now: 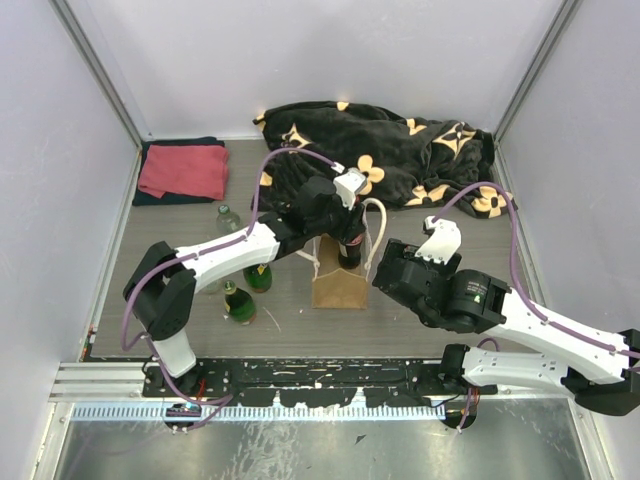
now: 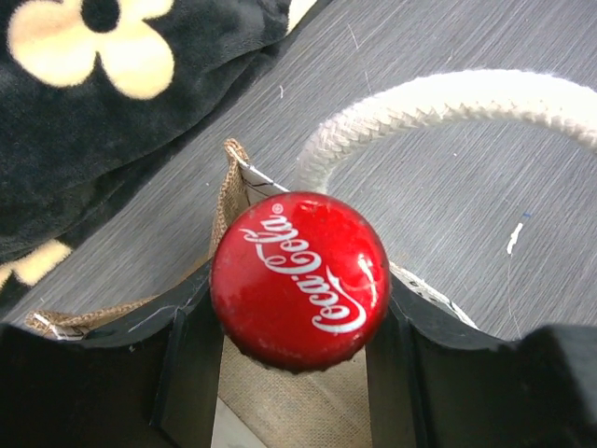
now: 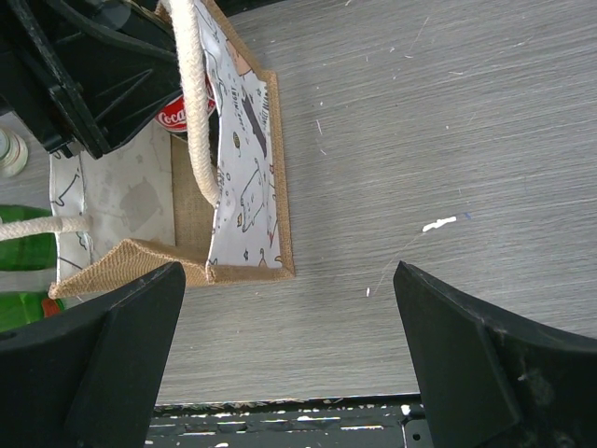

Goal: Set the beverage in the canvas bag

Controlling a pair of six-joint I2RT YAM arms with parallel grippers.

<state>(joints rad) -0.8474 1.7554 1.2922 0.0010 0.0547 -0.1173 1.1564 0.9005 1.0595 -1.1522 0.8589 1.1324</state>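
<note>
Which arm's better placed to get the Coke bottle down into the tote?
Left. The left fingers are opening around the bottle over the open canvas bag; the right fingers stand open beside it, empty.

The beverage (image 2: 298,280) is capped in glossy red metal. The canvas bag (image 1: 338,288) is coarsely woven, its rope handle (image 2: 448,98) twisted cord; the surface (image 2: 448,215) is matt and wood-grained.

Grey wood-grain table (image 1: 300,335), plain white walls (image 1: 300,50), metal rail (image 1: 100,372) in front

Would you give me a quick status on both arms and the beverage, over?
Left end effector opening around Coca-Cola bottle. Right end effector open, beside canvas bag. Bottle upright in bag mouth. Rope handle close beside cap.
</note>
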